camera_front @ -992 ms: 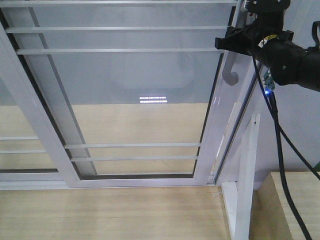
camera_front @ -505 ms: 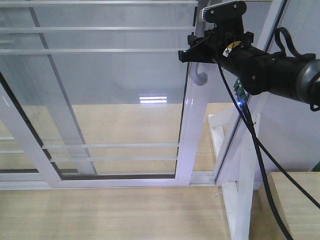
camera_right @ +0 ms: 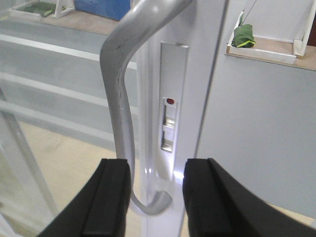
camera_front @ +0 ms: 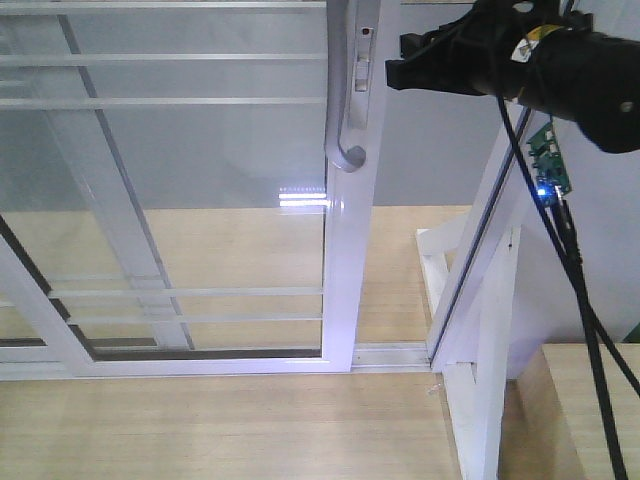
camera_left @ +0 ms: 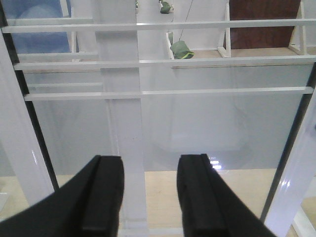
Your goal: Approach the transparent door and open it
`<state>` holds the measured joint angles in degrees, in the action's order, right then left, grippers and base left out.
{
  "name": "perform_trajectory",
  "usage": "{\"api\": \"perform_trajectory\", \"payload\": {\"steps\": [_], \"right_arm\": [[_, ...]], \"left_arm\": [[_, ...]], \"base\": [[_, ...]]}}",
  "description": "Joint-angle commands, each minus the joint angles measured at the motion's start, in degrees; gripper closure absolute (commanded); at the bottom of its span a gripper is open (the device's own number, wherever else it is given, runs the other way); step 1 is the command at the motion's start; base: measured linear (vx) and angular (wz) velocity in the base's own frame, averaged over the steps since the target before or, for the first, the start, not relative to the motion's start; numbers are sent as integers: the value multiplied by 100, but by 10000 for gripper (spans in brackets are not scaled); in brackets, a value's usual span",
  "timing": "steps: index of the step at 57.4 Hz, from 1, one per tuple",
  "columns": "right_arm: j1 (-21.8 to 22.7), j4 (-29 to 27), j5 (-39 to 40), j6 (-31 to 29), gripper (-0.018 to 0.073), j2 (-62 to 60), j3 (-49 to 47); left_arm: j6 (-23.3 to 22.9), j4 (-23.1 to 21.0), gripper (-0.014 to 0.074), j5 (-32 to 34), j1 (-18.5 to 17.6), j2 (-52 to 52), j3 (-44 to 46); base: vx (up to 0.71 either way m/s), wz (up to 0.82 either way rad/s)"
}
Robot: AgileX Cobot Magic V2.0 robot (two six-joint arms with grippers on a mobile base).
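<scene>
Your right gripper (camera_right: pixel 155 165) hanging with fingers apart, facing curved silver-grey pull handle (camera_right: pixel 118 98) on right stile of white-framed sliding glass door (camera_front: pixel 345 260). Your left gripper (camera_left: pixel 148 163) hanging parted, gripping nothing.

Even, cool, diffuse indoor light with faint shadows; dotted white lamp glare on the glass of the tall white-framed transparent door (camera_front: pixel 345 260), sheen along its curved silver-grey pull handle (camera_right: pixel 118 98), verticals splaying toward the front view's edges, black right gripper (camera_right: pixel 157 168) soft, near-lens, defocused.
</scene>
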<state>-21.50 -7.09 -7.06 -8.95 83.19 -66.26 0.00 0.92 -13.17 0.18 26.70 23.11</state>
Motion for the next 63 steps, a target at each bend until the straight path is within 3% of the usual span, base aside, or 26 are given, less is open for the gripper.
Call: {"api": "perform_trajectory", "payload": {"steps": [1,17,31,40,63], "right_arm": [[9,3,-85,-184,225,-545,-157],[23,-55,399,-15,240,-2348,2059],[23,-54,332,-4,239,-3792,3586],[23,-54,315,13,239,-4314,3883],[23,-54,314,79,239,-4418,3883]], "left_arm": [[0,-53,191,518,-36,50,204],[0,-53,191,963,-601,430,218],[0,-53,191,2071,-1462,1253,270],[0,-53,189,2237,-1917,2185,740],[0,-43,78,3104,-2548,4963,2660]], "base": [[0,0],[0,0],[0,0],[0,0],[0,0]]}}
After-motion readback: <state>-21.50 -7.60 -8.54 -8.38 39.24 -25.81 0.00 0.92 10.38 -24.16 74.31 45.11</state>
